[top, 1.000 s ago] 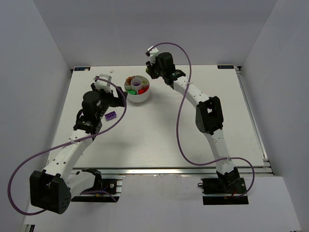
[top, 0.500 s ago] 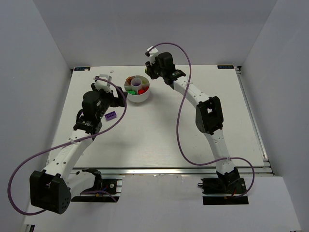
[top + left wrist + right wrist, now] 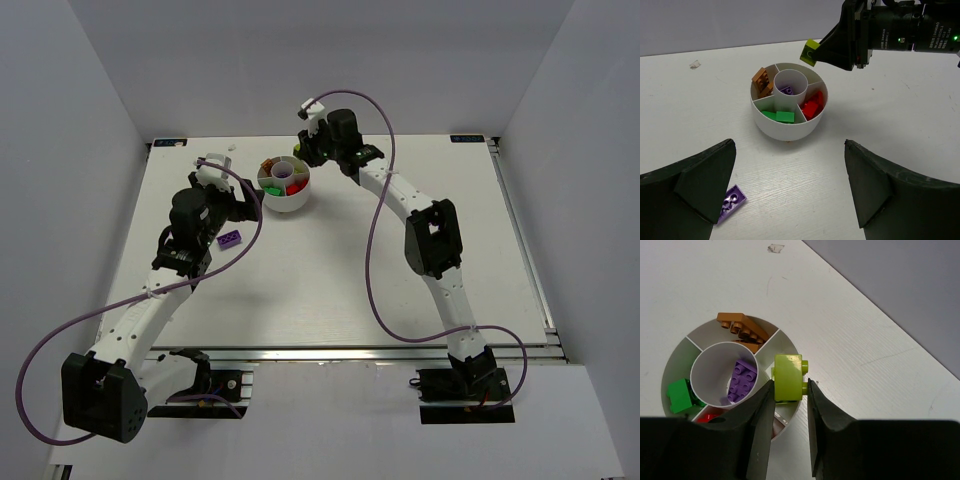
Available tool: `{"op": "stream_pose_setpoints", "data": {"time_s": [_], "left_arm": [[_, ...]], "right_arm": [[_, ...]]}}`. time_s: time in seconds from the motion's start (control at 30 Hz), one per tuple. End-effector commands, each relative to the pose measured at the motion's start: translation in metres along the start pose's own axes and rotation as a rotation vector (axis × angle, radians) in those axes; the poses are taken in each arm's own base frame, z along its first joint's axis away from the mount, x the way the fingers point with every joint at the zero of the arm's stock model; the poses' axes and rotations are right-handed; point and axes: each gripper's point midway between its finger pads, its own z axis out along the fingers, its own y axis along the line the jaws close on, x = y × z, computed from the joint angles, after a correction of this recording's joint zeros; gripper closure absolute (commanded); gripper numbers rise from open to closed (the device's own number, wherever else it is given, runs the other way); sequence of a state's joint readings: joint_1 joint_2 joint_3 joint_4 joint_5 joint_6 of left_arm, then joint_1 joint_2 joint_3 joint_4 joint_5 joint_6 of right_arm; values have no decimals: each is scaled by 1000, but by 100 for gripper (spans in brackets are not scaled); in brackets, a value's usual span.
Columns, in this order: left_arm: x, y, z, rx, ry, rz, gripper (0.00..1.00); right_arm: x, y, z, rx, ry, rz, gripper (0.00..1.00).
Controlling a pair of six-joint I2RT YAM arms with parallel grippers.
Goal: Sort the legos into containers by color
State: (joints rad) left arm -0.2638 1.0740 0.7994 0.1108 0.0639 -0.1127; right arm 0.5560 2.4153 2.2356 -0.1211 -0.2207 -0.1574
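Observation:
The round white dish stands at the back middle of the table. It holds an orange brick, green bricks, red bricks and a purple plate in the centre well. My right gripper is shut on a lime-yellow brick, held above the dish's rim over a section beside the centre well. The brick also shows in the left wrist view. My left gripper is open and empty, just near of the dish. A purple plate lies on the table by its left finger.
A small clear scrap lies on the table beyond the dish to the left. Grey walls close in the table at the back and sides. Purple cables loop over both arms.
My right gripper has shifted slightly left with the lime-yellow brick, further over the dish. The left arm has not moved.

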Motion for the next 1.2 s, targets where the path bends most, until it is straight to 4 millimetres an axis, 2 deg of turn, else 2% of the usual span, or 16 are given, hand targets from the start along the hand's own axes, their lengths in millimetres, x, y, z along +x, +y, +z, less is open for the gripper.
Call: {"op": "stream_pose_setpoints", "data": {"time_s": [0.0,0.37,0.5,0.6,0.7,0.87,1.0,1.03,1.07,1.1,1.13,1.17], "left_arm": [[-17,-2,0,11,-34,-2,2],[-15,-2,1,9,-30,-1,2],[-15,-1,1,7,-28,-1,2],[-13,0,2,-3,-25,-9,2],[-9,3,4,-13,-12,-27,2],[-6,7,8,-25,-4,-67,2],[2,13,11,-40,15,-87,4],[4,14,12,-42,20,-91,8],[6,16,13,-48,25,-96,24],[7,19,14,-55,31,-103,41],[14,23,17,-68,52,-110,60],[16,26,18,-78,66,-113,82]], "right_arm": [[-5,5,7,-29,-32,16,100],[7,7,15,-31,-23,74,100],[7,5,14,-20,-20,70,64],[3,6,11,-28,-23,68,53],[0,7,7,-31,-23,65,44],[-16,6,-10,-24,-36,47,40],[-30,11,-38,-37,-36,-8,39],[-52,15,-58,-49,-67,-43,38],[-34,23,-65,-83,-21,-85,38],[-35,39,-76,-165,-30,-115,37],[-58,51,-103,-204,-75,-162,37],[-30,73,-113,-311,-36,-162,40]]}}
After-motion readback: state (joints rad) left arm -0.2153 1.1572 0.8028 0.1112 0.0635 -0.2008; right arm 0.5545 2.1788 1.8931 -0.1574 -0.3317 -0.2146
